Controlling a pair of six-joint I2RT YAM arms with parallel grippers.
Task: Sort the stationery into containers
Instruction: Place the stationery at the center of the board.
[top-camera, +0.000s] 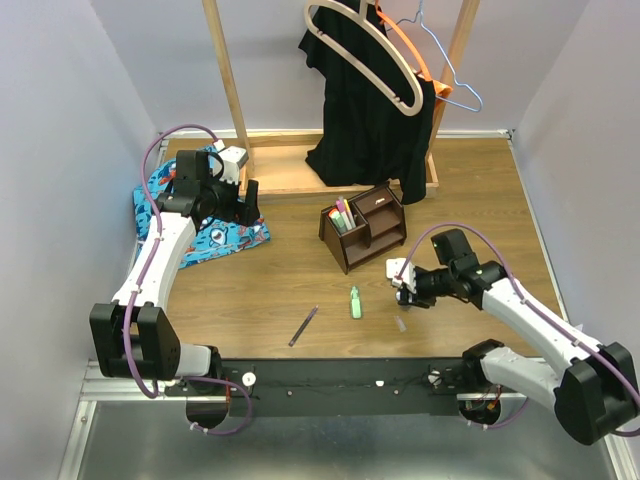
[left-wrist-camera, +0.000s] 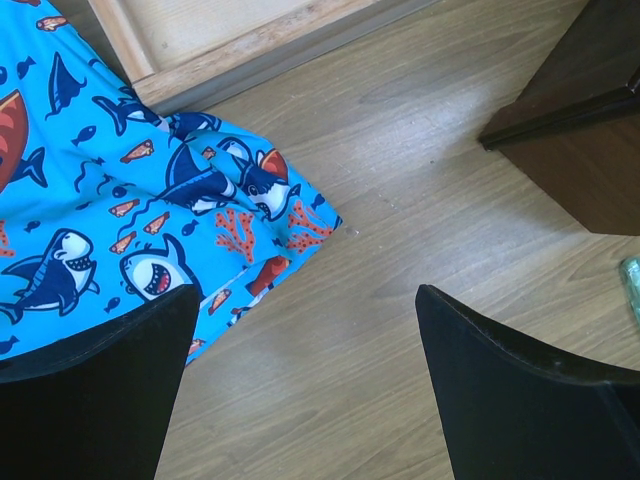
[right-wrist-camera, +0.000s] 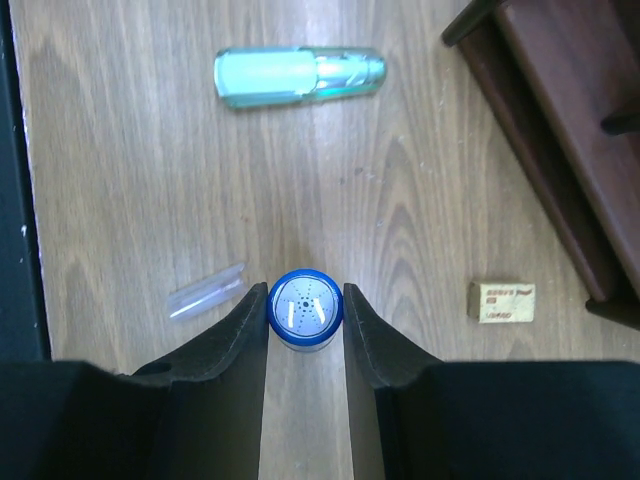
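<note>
We see right end effector clamped on blue bottle, presumably bound for organizer; left end effector apart, idle

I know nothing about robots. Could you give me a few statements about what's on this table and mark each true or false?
1. The right gripper is clamped on the small blue bottle. True.
2. The left gripper holds the purple pen. False: it is open and empty beside the blue cloth; the pen lies on the table.
3. The pale green marker stands in the organizer. False: it lies flat on the table.
4. A tan eraser lies on the table near the organizer. True.
</note>
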